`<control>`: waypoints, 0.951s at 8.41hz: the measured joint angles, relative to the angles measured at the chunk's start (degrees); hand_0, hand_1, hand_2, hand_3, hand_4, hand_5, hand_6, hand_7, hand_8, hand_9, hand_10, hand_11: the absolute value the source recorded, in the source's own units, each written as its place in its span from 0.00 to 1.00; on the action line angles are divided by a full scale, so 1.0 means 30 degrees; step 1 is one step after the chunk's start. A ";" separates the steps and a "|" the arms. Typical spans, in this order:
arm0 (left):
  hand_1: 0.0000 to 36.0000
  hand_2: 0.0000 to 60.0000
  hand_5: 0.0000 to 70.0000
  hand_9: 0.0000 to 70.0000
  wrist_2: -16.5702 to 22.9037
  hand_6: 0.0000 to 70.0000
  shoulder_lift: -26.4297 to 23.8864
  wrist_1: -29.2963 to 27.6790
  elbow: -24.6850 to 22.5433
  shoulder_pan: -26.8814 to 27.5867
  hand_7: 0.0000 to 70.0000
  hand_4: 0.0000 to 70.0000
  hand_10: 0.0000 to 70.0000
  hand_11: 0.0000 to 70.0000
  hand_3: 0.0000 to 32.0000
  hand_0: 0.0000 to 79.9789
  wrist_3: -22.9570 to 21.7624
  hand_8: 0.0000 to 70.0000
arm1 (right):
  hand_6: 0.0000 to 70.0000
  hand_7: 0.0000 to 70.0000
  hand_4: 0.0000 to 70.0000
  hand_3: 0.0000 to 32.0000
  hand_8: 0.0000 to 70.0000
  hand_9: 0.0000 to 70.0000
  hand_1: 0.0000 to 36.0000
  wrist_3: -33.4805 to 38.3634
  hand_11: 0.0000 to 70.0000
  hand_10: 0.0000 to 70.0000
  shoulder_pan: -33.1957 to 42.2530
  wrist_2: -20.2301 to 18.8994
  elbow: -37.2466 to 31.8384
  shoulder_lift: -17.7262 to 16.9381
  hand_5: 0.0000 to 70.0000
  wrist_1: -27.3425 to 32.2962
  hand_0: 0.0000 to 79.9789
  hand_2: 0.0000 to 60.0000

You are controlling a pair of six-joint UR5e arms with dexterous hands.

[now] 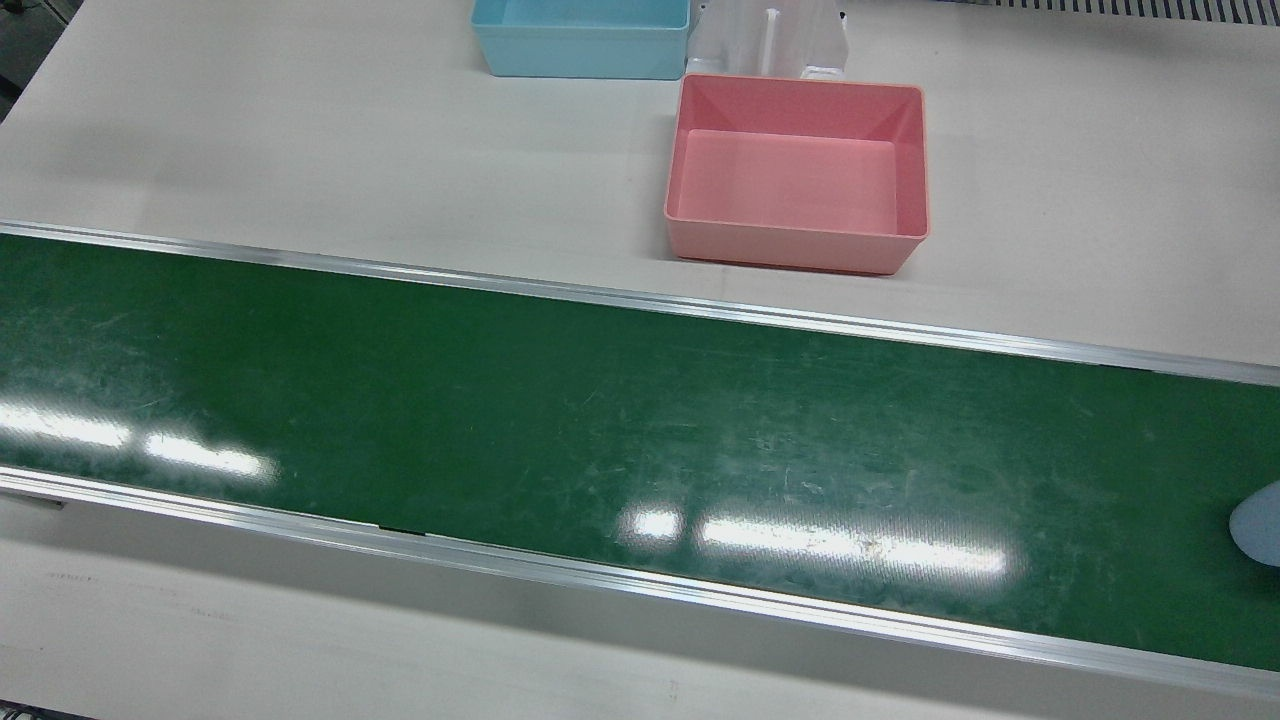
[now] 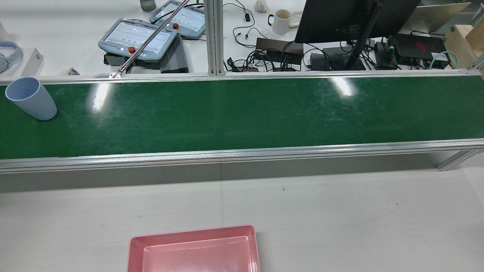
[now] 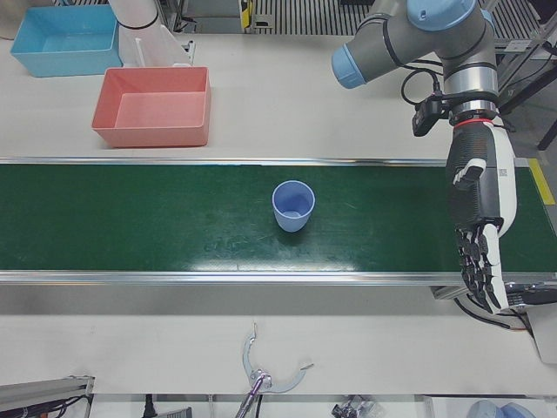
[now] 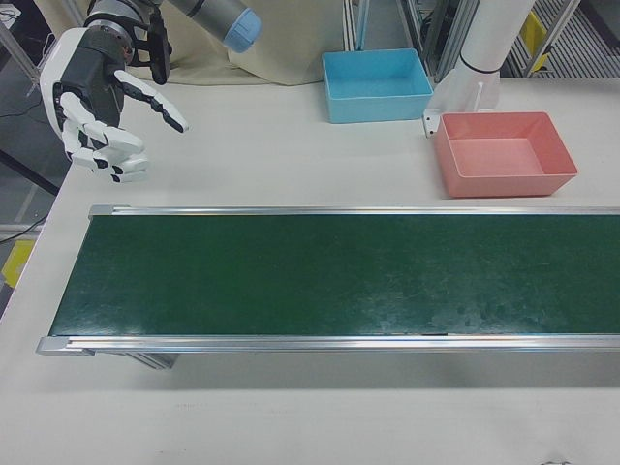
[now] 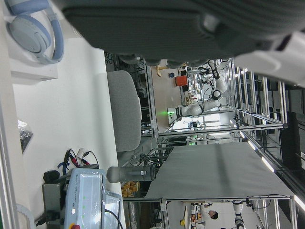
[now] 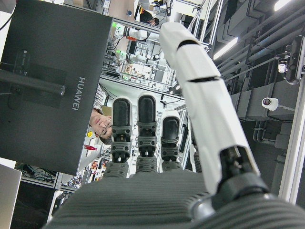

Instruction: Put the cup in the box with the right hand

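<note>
Upright on the green conveyor belt (image 3: 174, 218), mouth up: pale blue cup (image 3: 293, 205), near the belt's middle in the left-front view, far at 9 o'clock in the rear view, only a sliver at 3 o'clock in the front view. Untouched by either hand.

At 11 o'clock in the right-front view, above the white table (image 4: 271, 155) and clear of the belt's end: right hand (image 4: 100, 102), empty, fingers (image 4: 155, 105) spread and curled loosely forward. Well apart from the cup.

At 3 o'clock in the left-front view, hanging over the belt's near rail: left hand (image 3: 479, 235), fingers pointing down, straight and slightly apart, holding nothing.

Beyond the belt on the robot's side: pink box (image 1: 797, 175), open and empty, with a light blue box (image 1: 580, 40) beside it at the top edge in the front view.

On the operators' desk, in the rear view: teach pendants (image 2: 138, 37), white mug (image 2: 281, 21), dark monitor (image 2: 340, 17).
</note>
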 measured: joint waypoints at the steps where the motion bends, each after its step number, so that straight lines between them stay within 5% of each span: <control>1: 0.00 0.00 0.00 0.00 0.0009 0.00 0.0000 -0.0003 -0.0001 -0.0003 0.00 0.00 0.00 0.00 0.00 0.00 -0.0001 0.00 | 0.27 0.92 0.19 0.00 0.51 0.65 1.00 -0.0001 0.61 0.39 0.0001 -0.0009 0.0021 0.0000 0.27 0.0000 1.00 0.24; 8: 0.00 0.00 0.00 0.00 0.0003 0.00 0.0000 0.0018 -0.0014 0.0004 0.00 0.00 0.00 0.00 0.00 0.00 0.0000 0.00 | 0.27 0.92 0.19 0.00 0.51 0.65 1.00 -0.0028 0.61 0.39 0.0000 -0.0018 0.0072 0.0000 0.27 0.0000 1.00 0.23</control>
